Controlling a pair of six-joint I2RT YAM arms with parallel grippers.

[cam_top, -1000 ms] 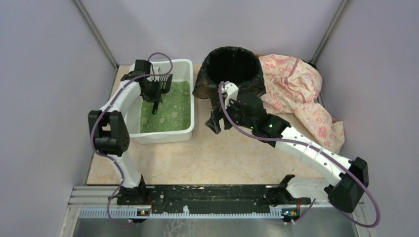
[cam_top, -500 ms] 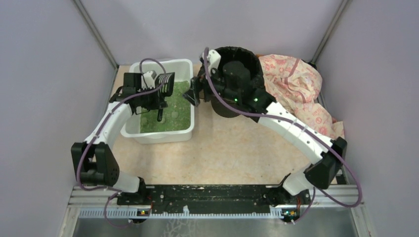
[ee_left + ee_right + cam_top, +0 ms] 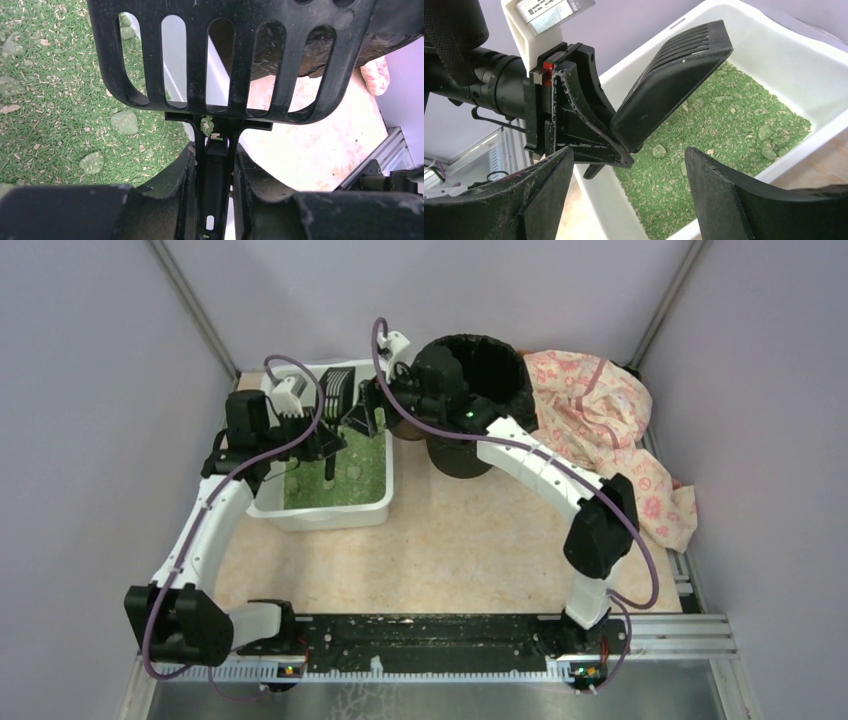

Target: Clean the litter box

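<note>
The white litter box (image 3: 322,517) holds green litter (image 3: 350,475) with several clumps (image 3: 124,121). My left gripper (image 3: 318,440) is shut on the handle of a black slotted scoop (image 3: 338,390), which is raised and tilted over the box's back right part. In the left wrist view the handle runs between my fingers (image 3: 214,155) and the scoop's blade (image 3: 225,60) fills the top. A crumb of litter clings at its neck. My right gripper (image 3: 362,418) hangs open at the box's right rim, close beside the scoop (image 3: 669,80), with nothing between its fingers (image 3: 629,185).
A round black-bagged bin (image 3: 480,370) stands just right of the litter box, behind my right forearm. A pink patterned cloth (image 3: 600,420) lies heaped at the back right. Grey walls close in the left, back and right sides.
My right arm has swung from in front of the bin over to the litter box's right rim. My left arm has lifted the scoop out of the litter and tilted it up.
</note>
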